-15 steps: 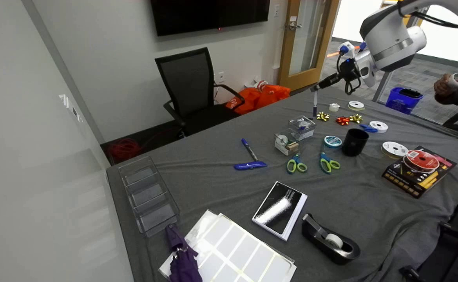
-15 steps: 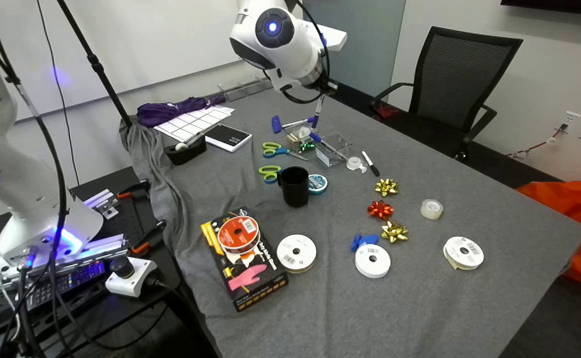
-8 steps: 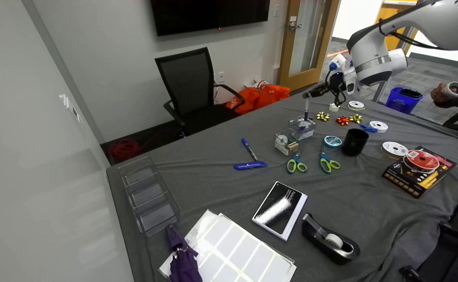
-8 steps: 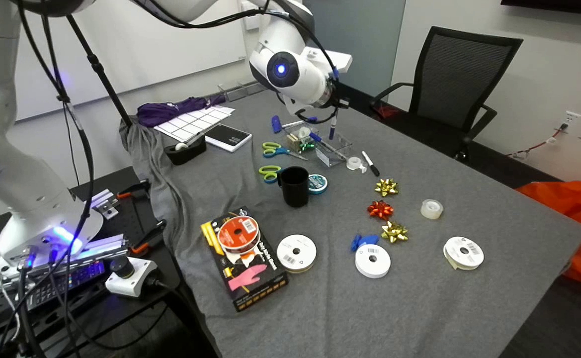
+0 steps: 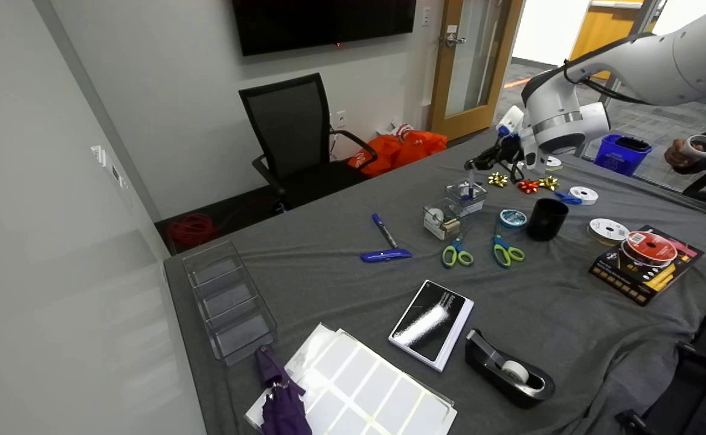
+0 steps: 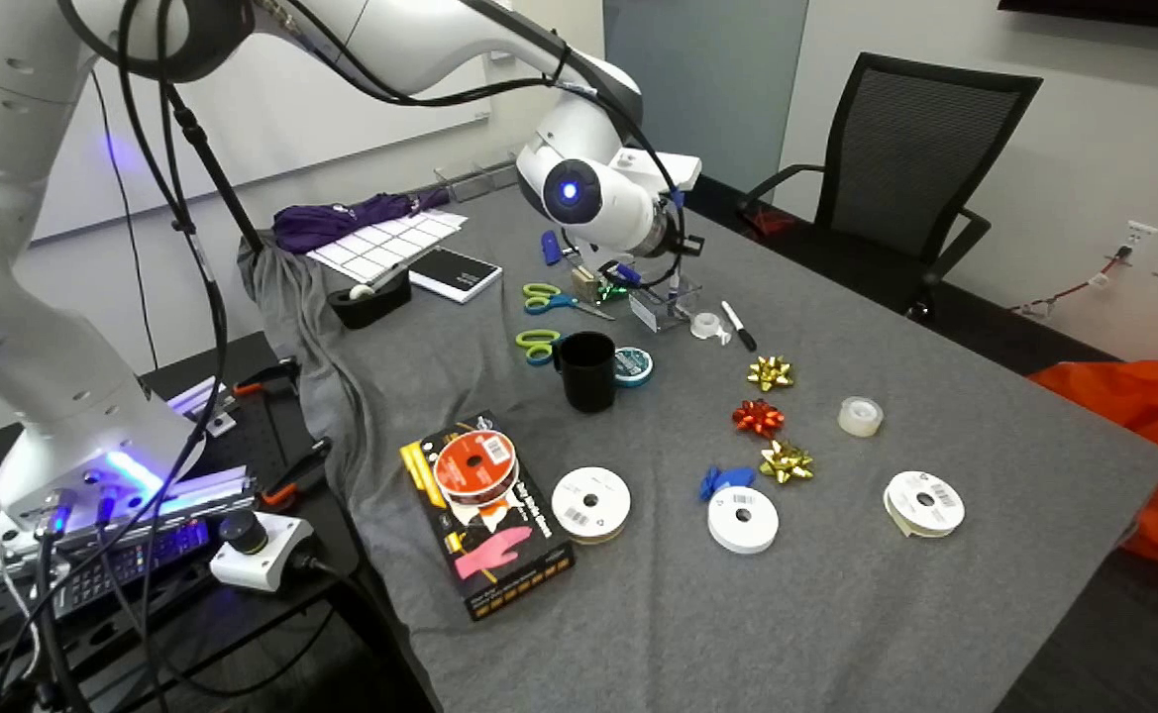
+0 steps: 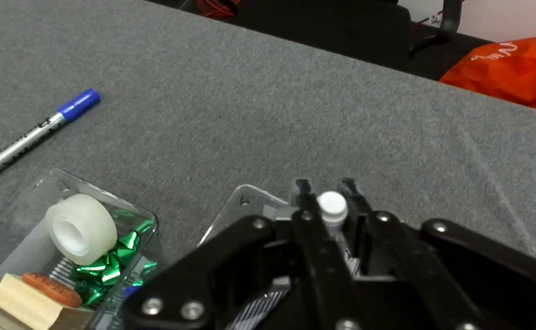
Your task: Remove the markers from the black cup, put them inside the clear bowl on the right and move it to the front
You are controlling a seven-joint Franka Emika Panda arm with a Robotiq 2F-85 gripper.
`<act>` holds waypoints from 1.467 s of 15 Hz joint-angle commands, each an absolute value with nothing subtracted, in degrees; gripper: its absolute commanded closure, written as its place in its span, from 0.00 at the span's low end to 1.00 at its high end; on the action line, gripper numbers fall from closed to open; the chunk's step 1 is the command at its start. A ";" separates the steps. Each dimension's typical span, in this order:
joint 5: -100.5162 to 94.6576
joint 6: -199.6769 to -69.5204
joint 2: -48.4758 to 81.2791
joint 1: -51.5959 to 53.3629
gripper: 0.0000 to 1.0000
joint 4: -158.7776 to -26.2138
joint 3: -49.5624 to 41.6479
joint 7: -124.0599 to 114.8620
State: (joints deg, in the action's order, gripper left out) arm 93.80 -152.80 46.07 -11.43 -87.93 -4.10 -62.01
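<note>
My gripper (image 7: 326, 184) is shut on a marker (image 7: 333, 206). Its white end shows between the fingers. The marker hangs upright, its lower end within the clear square box (image 5: 472, 209), which also shows in an exterior view (image 6: 650, 315). The gripper is just above that box (image 5: 471, 165). Another blue-capped marker (image 6: 628, 272) lies at the box, partly behind cables. The black cup (image 5: 547, 219) stands upright on the table in both exterior views (image 6: 588, 374), with no markers sticking out. No round clear bowl shows; the clear containers are angular boxes.
A second clear box with a tape roll (image 7: 80, 229) stands beside the first. A blue-capped marker (image 7: 34, 133) and a black-capped marker (image 6: 739, 327) lie on the table. Scissors (image 5: 503, 252), bows (image 6: 759, 418), ribbon rolls (image 6: 590, 503) and a glove box (image 6: 499, 555) lie around.
My gripper has moved over the clear square box and lowered, carrying the marker. The marker's lower end has gone from above the table to within the box. The black cup has not moved.
</note>
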 commanded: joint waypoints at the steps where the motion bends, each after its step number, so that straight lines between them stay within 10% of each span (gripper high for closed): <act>1: 94.02 -155.77 48.44 -10.55 0.96 -86.31 -4.40 -61.53; 4: 90.53 -157.96 49.08 -9.06 0.96 -87.17 -5.27 -65.63; 5: 89.34 -158.65 49.07 -8.65 0.88 -87.15 -5.45 -67.13; 6: 88.18 -159.18 49.07 -8.36 0.58 -87.07 -5.55 -68.76; 15: 80.60 -156.90 46.19 -9.31 0.02 -90.40 -5.54 -73.53; 22: 69.81 -150.69 40.35 -9.07 0.00 -97.03 -9.18 -77.51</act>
State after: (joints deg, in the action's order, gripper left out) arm 74.96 -154.55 45.25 -9.19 -91.47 -7.30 -74.98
